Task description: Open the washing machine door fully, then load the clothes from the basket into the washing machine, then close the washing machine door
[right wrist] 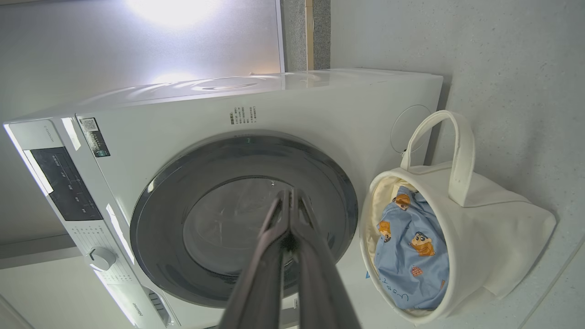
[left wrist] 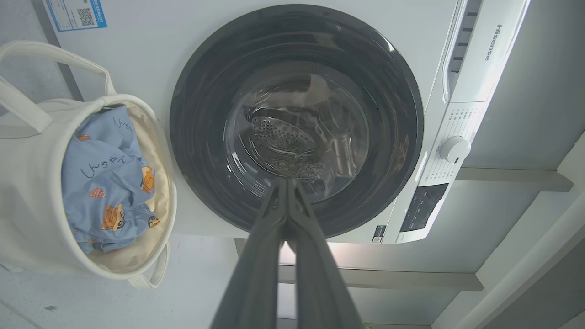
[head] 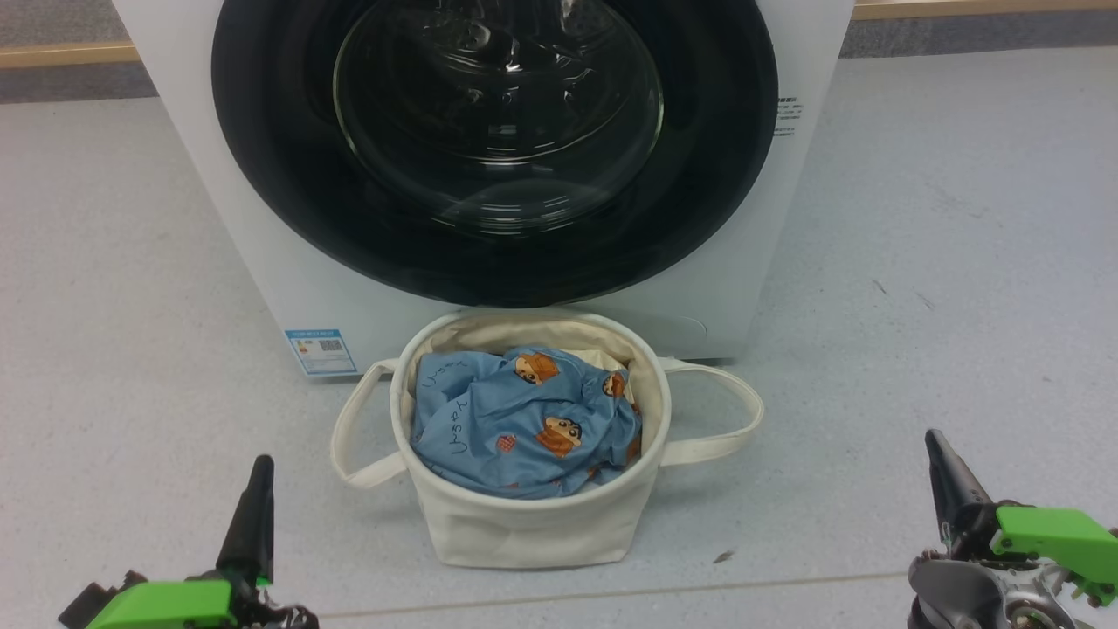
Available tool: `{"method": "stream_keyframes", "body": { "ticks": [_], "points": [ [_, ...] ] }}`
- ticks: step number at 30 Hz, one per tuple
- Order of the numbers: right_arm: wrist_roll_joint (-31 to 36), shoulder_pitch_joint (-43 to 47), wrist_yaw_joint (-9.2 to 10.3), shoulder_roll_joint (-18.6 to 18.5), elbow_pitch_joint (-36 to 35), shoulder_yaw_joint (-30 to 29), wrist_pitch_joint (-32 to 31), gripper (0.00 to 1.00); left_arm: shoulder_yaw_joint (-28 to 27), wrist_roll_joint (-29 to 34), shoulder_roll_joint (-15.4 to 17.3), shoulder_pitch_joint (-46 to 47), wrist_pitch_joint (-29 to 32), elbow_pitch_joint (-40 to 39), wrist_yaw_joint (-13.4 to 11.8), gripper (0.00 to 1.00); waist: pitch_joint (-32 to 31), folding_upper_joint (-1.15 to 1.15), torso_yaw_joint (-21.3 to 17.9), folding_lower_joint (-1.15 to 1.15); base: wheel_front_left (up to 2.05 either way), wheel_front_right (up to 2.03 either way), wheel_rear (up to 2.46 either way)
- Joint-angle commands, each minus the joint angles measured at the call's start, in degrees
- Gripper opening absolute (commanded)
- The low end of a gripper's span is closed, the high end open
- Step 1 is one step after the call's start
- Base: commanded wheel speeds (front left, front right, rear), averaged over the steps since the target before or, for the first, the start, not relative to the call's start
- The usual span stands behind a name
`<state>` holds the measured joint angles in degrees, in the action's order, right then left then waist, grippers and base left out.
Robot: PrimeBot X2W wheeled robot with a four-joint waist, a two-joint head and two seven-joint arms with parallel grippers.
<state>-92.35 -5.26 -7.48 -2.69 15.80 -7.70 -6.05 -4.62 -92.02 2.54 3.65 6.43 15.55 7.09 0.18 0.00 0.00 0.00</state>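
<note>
Head view: the left gripper [head: 258,476] and right gripper [head: 939,450], each with fingers pressed together and holding nothing, sit well back from the washing machine [head: 262,288], whose glossy black round door [head: 493,148] lies shut against its front. I judge the main risks to be fingers slipping off that smooth door, or an arm knocking the soft basket [head: 524,533] that stands at the washing machine's foot, just beneath the door. The clothes [head: 524,428], crumpled light blue fabric with cartoon faces, lie inside the basket.
</note>
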Motion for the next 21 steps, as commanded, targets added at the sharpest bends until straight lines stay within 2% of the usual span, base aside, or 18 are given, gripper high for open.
{"method": "stream_keyframes", "body": {
  "ticks": [1, 21],
  "points": [
    [0.2, -0.9, -0.01, -0.2, -1.8, 1.1, -0.5, 0.0, -1.9, -0.2, 0.3, 2.5, 0.0, -1.5, 0.4, 0.0, 0.0, 0.0, 0.0, 0.0, 0.0, 0.0, 0.0],
    [0.2, -0.9, -0.01, -0.2, -1.8, 1.2, -0.5, 0.0, -1.9, -0.2, 0.3, 2.5, 0.0, -1.5, 0.4, 0.0, 0.0, 0.0, 0.0, 0.0, 0.0, 0.0, 0.0]
  ]
}}
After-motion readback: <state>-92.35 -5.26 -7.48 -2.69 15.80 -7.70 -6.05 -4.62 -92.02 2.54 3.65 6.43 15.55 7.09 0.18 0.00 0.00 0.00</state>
